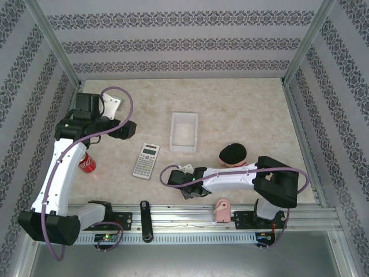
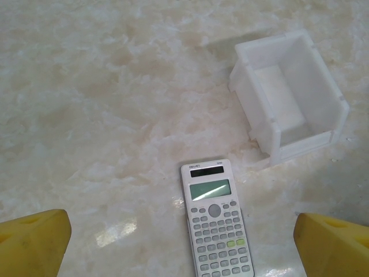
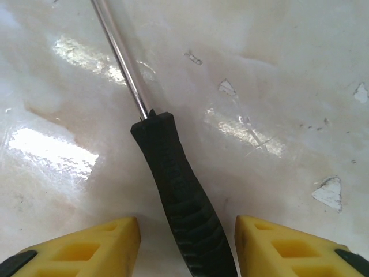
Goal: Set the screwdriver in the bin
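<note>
The screwdriver point(image 3: 184, 196) lies flat on the marble tabletop, its black ribbed handle nearest the camera and its thin metal shaft point(image 3: 118, 57) running away to the upper left. My right gripper point(image 3: 187, 245) is open and low over it, one yellow finger point(image 3: 92, 245) on each side of the handle with gaps on both sides. From above, that right gripper point(image 1: 185, 183) sits near the table's front centre. The bin point(image 1: 184, 116), a white low-walled tray, stands empty mid-table; its wall point(image 2: 262, 109) faces the left wrist camera. My left gripper point(image 2: 183, 242) hangs open over the table.
A grey calculator point(image 1: 146, 160) lies left of the bin, below my left gripper point(image 1: 130, 130). A red cola can point(image 1: 87, 163) stands at the left. A black round object point(image 1: 233, 153) lies behind my right arm; a pink piece point(image 1: 221, 209) and a black bar point(image 1: 145, 219) lie near the front rail.
</note>
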`<state>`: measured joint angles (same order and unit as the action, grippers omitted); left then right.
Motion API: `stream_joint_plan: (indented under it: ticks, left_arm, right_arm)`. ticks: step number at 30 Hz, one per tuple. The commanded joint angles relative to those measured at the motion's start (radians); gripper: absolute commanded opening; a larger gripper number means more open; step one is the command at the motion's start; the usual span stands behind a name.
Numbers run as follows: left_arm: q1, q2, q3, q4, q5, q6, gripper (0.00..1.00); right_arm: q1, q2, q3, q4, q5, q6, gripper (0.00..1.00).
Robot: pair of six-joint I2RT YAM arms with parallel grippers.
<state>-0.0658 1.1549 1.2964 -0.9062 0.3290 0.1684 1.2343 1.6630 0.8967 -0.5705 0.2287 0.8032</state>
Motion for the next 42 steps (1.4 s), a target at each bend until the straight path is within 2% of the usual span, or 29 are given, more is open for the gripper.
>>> stream_joint_plan:
  ticks: [1,13,16,19,31,42]
  left_arm:
    - [-0.014,-0.007,0.019,0.003,-0.002,-0.014,0.99]
    - [-0.016,-0.016,0.04,-0.006,-0.049,0.013,0.99]
    - [-0.017,-0.025,0.032,-0.007,-0.039,0.017,0.99]
    - [-0.02,-0.03,0.029,-0.008,-0.03,0.02,0.99]
    - [-0.023,-0.052,0.045,-0.019,-0.05,0.05,0.99]
    - [-0.026,-0.048,0.07,-0.031,-0.084,0.057,0.99]
  right_arm:
    - [-0.017,0.035,0.0,0.041,-0.005,-0.031,0.49]
    - [-0.055,0.006,-0.065,0.101,-0.032,-0.062,0.36]
    - [-0.056,0.006,-0.062,0.111,-0.047,-0.096,0.29]
    - [-0.056,0.006,-0.056,0.121,-0.061,-0.13,0.18]
    - [-0.054,-0.084,-0.078,0.14,-0.101,-0.204,0.17]
    - [-0.086,-0.218,-0.064,0.042,-0.121,-0.245,0.17]
